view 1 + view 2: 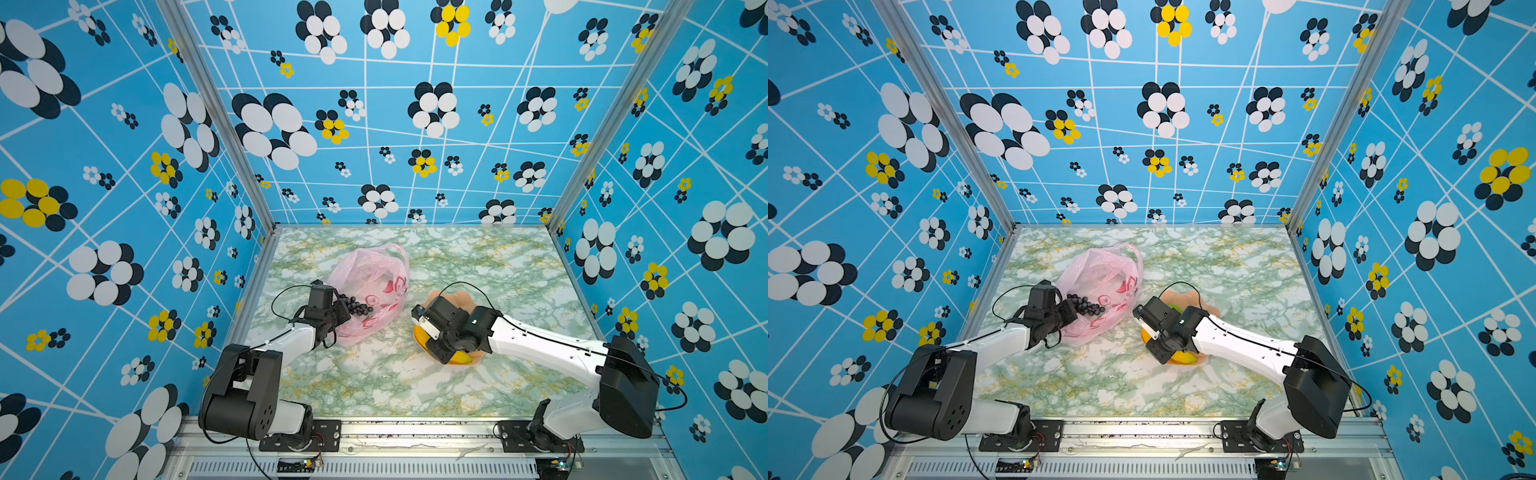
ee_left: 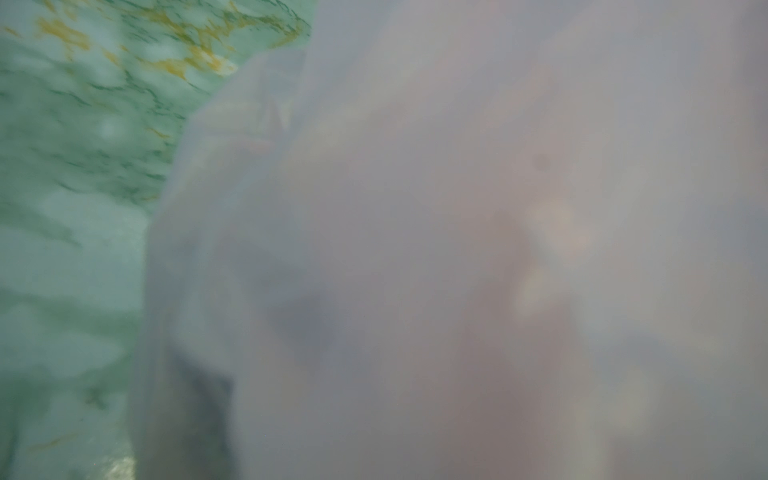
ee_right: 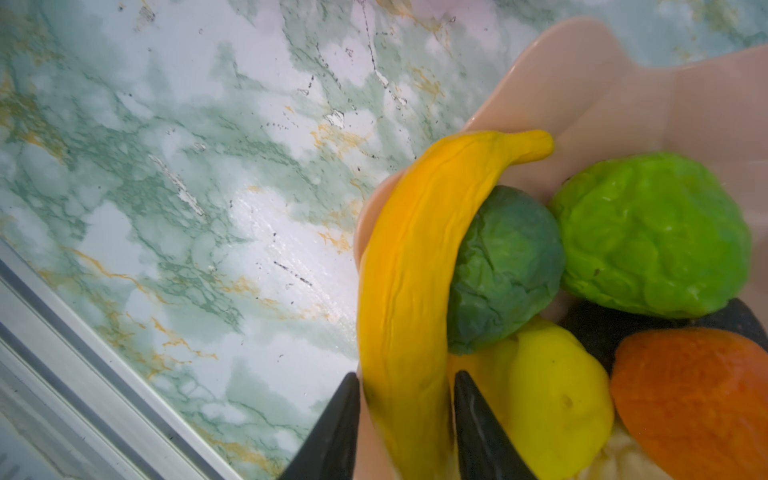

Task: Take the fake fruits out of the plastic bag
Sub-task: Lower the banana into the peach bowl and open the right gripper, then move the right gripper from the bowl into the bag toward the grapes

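The pink plastic bag (image 1: 370, 278) (image 1: 1100, 272) lies at the table's middle left, and a black grape bunch (image 1: 355, 306) (image 1: 1086, 306) shows at its near opening. My left gripper (image 1: 343, 318) (image 1: 1071, 318) is shut on the bag's near edge, right beside the grapes. Bag film (image 2: 457, 208) covers the left wrist view and hides the jaws. My right gripper (image 3: 406, 374) (image 1: 440, 353) is open over the peach dish (image 3: 582, 83) (image 1: 453, 297), its fingers either side of the yellow banana (image 3: 415, 257). In the dish also lie a dark green fruit (image 3: 507, 266), a bright green one (image 3: 652, 232), a yellow one (image 3: 552, 395) and an orange one (image 3: 690, 395).
The marbled green table (image 1: 395, 386) is walled by patterned blue panels on three sides. An aluminium rail (image 1: 415, 432) runs along the front edge, with both arm bases bolted to it. The dish sits right of the bag with a gap between them.
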`<state>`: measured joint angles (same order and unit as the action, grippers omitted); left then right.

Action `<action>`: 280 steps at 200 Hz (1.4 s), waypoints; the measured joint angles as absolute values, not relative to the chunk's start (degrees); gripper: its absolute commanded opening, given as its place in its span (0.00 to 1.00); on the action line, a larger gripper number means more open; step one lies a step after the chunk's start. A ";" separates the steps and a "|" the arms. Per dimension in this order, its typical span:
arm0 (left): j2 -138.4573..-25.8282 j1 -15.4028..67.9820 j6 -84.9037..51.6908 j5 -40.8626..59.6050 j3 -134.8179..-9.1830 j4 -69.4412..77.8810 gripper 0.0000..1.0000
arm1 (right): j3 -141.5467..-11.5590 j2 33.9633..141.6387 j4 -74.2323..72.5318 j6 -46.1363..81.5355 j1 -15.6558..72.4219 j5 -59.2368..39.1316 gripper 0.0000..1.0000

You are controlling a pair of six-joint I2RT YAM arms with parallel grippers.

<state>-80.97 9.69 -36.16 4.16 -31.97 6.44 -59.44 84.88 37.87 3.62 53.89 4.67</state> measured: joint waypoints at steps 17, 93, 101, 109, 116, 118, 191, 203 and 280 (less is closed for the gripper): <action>-80.97 9.50 -36.16 4.29 -31.97 6.42 0.00 | -59.44 84.88 37.89 3.64 53.89 5.10 0.42; -80.97 9.32 -35.97 4.34 -31.97 6.42 0.00 | -59.37 84.88 38.15 3.86 54.26 7.07 0.35; -80.97 9.32 -35.97 4.32 -31.97 6.42 0.00 | -59.37 84.90 38.28 3.86 54.33 7.29 0.35; -80.97 9.32 -35.97 4.32 -31.97 6.42 0.00 | -59.37 84.93 38.35 3.86 54.37 7.46 0.35; -80.97 9.32 -35.97 4.32 -31.97 6.42 0.00 | -59.37 84.99 38.35 3.86 54.41 7.51 0.36; -80.97 9.32 -35.97 4.32 -31.97 6.42 0.00 | -59.37 84.99 38.33 3.88 54.43 7.55 0.37; -80.95 9.04 -35.97 4.34 -31.97 6.42 0.00 | -59.37 84.75 38.76 4.84 54.48 7.88 0.54; -80.93 9.04 -35.97 4.34 -31.97 6.42 0.01 | -59.40 84.33 38.83 5.08 54.48 7.88 0.58; -77.23 8.95 -37.95 6.48 -31.40 5.54 0.06 | -74.22 86.61 34.30 11.03 54.48 8.08 0.64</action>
<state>-77.23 8.95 -37.95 6.48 -31.40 5.54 -74.22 86.61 34.30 11.03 54.48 8.08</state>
